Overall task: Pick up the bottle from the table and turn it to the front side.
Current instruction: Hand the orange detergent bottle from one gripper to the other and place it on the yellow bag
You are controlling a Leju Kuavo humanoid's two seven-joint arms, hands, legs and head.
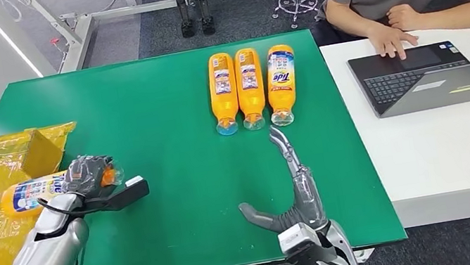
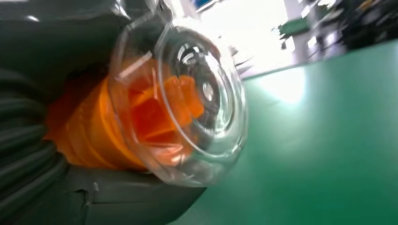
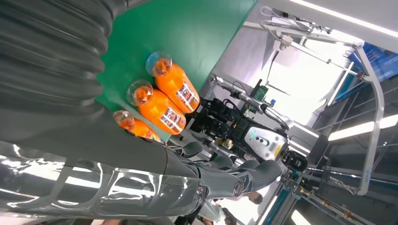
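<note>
Now: left hand (image 1: 86,176) grips bottle (image 1: 27,194) near cap; roll wrist slowly w/ label up, over surface (image 1: 158,116). Right hand (image 1: 292,187) open, empty.

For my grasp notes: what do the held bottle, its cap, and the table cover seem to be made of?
Bottle, gripped by the left hand: probably glossy orange plastic with a printed label.
Cap: clear hard plastic, apparently; the orange neck shows through it.
Table cover: a smooth green mat with slight sheen, perhaps rubber or vinyl; unclear.
</note>
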